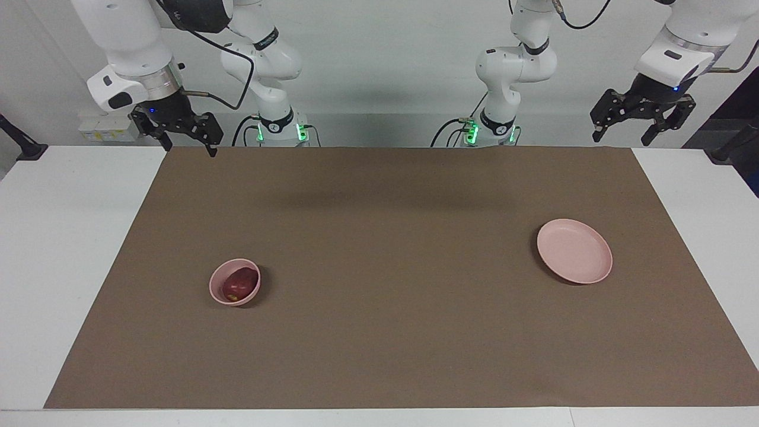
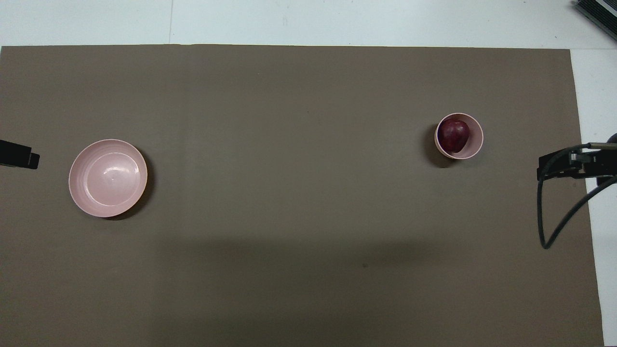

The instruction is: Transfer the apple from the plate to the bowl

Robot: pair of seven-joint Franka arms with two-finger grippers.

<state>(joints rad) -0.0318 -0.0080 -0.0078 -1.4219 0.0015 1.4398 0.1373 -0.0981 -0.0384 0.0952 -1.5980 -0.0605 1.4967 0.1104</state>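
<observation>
Both pairs of jaws stand spread apart and hold nothing. Our right gripper (image 1: 184, 137) hangs over the mat's edge nearest the robots, at the right arm's end of the table; our left gripper (image 1: 642, 123) hangs raised at the left arm's end, over the corner of the mat nearest the robots.

We count 2 arms, 2 grippers, 1 plate, 1 bowl and 1 apple. Nearer to the robots lies the plate (image 1: 574, 250), bare, toward the left arm's end. Slightly farther from the robots, toward the right arm's end and well apart from the plate, sits the bowl (image 1: 235, 282), with the apple (image 1: 241, 283) resting inside it against the wall.

Everything sits on 1 brown mat (image 1: 391, 237), which covers most of a white table (image 1: 53, 249). A plain white wall (image 1: 391, 53) rises at the robots' end.

In the overhead view only a dark corner of the left gripper and part of the right gripper with its looping cable (image 2: 554, 212) reach into the picture. The arms' upper parts are cut off in the facing view.
</observation>
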